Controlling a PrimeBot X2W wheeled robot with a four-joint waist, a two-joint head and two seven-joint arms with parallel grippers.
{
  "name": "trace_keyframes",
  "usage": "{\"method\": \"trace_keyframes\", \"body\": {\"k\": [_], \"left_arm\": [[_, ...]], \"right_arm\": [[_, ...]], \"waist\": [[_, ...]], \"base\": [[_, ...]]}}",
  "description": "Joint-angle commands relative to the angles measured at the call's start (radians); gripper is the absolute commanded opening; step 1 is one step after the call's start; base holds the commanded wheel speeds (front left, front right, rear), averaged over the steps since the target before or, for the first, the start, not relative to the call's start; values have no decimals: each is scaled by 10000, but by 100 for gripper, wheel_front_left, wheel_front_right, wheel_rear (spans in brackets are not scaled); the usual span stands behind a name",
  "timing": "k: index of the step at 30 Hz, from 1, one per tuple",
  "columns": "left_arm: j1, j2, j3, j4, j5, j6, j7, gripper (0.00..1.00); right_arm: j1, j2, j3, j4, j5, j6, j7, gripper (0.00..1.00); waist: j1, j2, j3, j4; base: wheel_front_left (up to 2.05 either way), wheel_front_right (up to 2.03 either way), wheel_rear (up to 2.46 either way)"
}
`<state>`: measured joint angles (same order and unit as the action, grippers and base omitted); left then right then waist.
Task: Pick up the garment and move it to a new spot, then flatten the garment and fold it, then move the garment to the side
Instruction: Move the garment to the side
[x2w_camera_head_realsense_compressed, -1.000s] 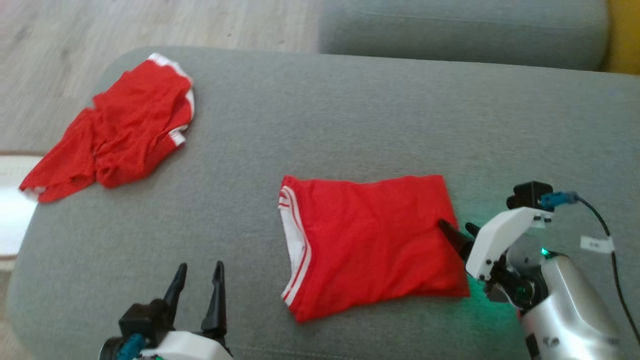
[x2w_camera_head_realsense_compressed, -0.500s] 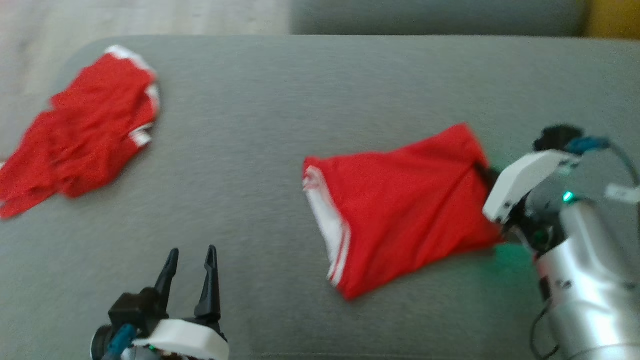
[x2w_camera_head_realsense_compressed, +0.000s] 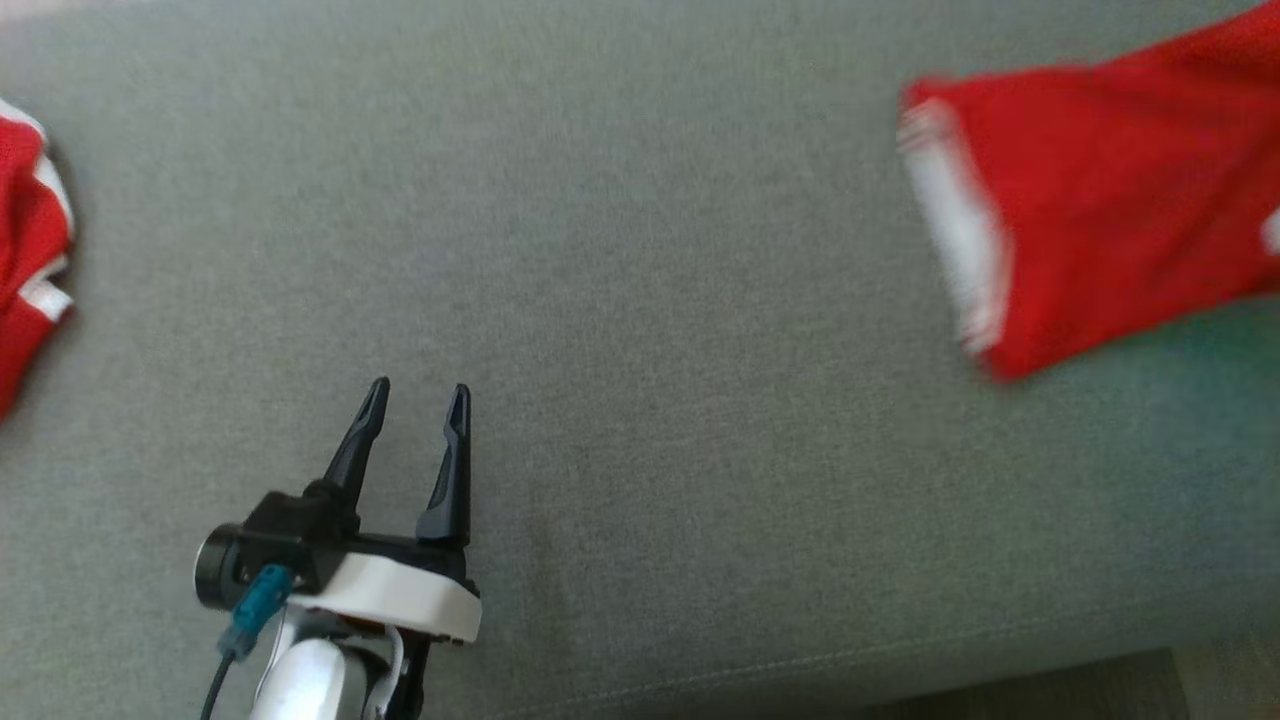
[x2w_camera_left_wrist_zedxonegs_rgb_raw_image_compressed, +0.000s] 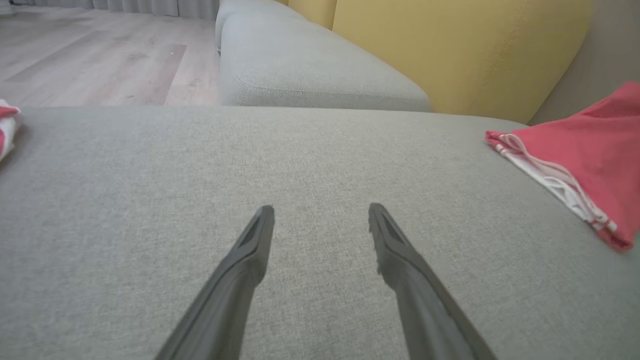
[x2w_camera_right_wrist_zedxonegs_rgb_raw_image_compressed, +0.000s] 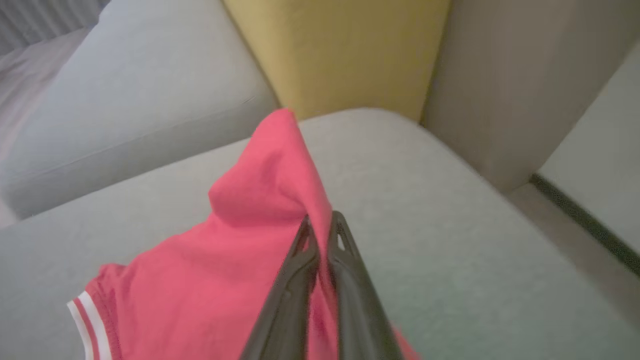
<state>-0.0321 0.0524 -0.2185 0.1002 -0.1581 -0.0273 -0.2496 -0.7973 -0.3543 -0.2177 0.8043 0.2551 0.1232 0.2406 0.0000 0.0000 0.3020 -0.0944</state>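
Off the head view's right edge, my red garment is cut off and blurry; wrist cam has the right gripper pinched tight on a lifted fold of it. The other garment is clipped at the left edge. I count two garments, with loads of bare grey cushion between them, where the left gripper hovers, fingers apart.

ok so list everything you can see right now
garment: 1, red with white trim, seat's right side
second garment: 1, red and white, seat's left edge
seat: 1, grey, under both
far cushion: 1, grey, behind seat
yellow cushion: 1, yellow, behind seat
floor: 1, pale wood, beyond seat
left tool: 1, dark, open over bare seat
right tool: 1, dark, shut on garment
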Motion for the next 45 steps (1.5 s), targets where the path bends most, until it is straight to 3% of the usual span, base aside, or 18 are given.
{"method": "trace_keyframes", "body": {"k": [1,7,8,9,10,14,18,26,30,38,45], "left_arm": [[-192,-16,237,-362,143,9,-122,100],[74,-7,268,-494,199,75,-122,100],[102,-7,287,-514,193,82,-122,100],[114,-7,304,-525,187,87,-122,100],[116,-7,316,-523,180,95,-122,100],[122,-10,342,-521,85,150,-122,100],[142,-14,326,-526,-36,226,-122,100],[378,-20,332,-418,-457,507,-122,100],[664,-20,399,-288,-587,620,-122,100],[1391,-21,798,109,-463,621,-122,100],[1469,-21,974,573,-229,289,-122,100]], "right_arm": [[-474,-395,-277,-147,-390,75,-343,0],[-954,-788,-2090,514,-2338,75,-856,0],[-970,-809,-2339,462,-2763,75,-1019,10],[-977,-777,-2557,400,-3167,75,-1167,84],[-983,-702,-2766,336,-3508,75,-1297,100],[-865,-463,-3034,-91,-4839,75,-1887,100],[-662,-193,-2760,-448,-5237,75,-2469,100],[841,503,-1271,-2176,-4095,75,-3472,100],[2525,1019,-629,-3804,-3061,75,-3289,100],[6538,2574,371,-7181,-2469,75,-2768,100],[8775,3026,925,-7839,-2234,75,-3415,100]], "waist": [[0,0,402,143],[0,0,561,509],[0,0,577,540],[0,0,581,564],[0,0,563,586],[0,0,296,622],[0,0,-28,631],[0,0,-1169,716],[0,0,-1851,852],[0,0,-2850,1287],[0,0,-3196,1789]], "base": [[0,0,0],[0,0,0],[0,0,0],[0,0,0],[0,0,0],[0,0,0],[0,0,0],[0,0,0],[0,0,0],[0,0,0],[0,0,0]]}}
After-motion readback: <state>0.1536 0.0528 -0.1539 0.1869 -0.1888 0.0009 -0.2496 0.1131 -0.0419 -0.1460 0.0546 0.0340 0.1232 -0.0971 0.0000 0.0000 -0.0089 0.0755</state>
